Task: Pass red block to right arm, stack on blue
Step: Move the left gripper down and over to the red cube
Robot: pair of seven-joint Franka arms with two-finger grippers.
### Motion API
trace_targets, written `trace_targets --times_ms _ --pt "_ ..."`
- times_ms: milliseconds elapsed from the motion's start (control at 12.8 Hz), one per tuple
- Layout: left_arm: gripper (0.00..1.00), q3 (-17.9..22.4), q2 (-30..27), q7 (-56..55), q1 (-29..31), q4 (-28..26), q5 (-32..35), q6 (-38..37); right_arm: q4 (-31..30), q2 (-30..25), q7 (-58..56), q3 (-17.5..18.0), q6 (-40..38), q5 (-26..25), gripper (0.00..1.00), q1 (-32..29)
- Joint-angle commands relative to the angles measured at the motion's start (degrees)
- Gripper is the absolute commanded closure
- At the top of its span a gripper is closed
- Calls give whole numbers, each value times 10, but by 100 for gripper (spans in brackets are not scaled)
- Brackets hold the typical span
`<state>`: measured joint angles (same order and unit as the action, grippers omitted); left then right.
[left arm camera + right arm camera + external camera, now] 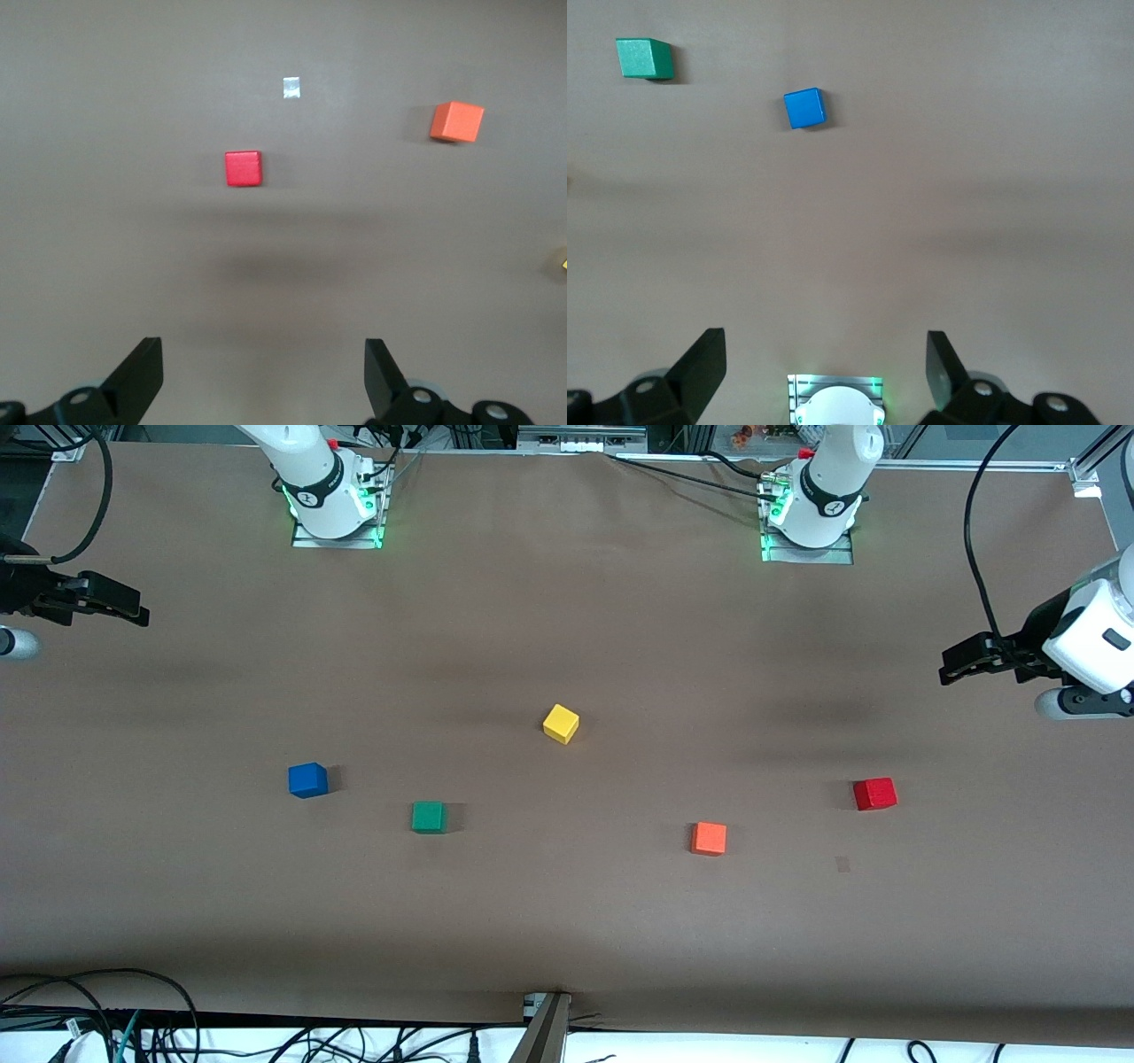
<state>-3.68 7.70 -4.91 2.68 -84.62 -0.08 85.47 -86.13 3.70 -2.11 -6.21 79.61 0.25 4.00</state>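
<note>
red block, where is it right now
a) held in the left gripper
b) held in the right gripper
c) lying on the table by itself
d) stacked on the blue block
c: the red block lies alone on the table, toward the left arm's end, with both grippers open and empty.

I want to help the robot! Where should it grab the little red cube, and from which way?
Best straight down from above: the red block sits flat and alone, with bare table around it. The open left gripper could probably close its fingers on two opposite side faces, lined up square with them.
</note>
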Motion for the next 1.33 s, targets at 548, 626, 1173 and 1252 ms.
trace_targets --times_ms 548,626,1173,1252 --pt "0 32 38 481 109 81 40 -71 11 4 6 1 -2 1 0 -2" --pt "0 32 50 528 124 82 37 -65 11 4 6 1 -2 0 0 -2" --pt "0 32 172 850 250 82 -103 -1 11 8 6 1 -2 1 0 -2" --pt "0 32 195 885 263 82 -128 0 11 8 6 1 -2 1 0 -2"
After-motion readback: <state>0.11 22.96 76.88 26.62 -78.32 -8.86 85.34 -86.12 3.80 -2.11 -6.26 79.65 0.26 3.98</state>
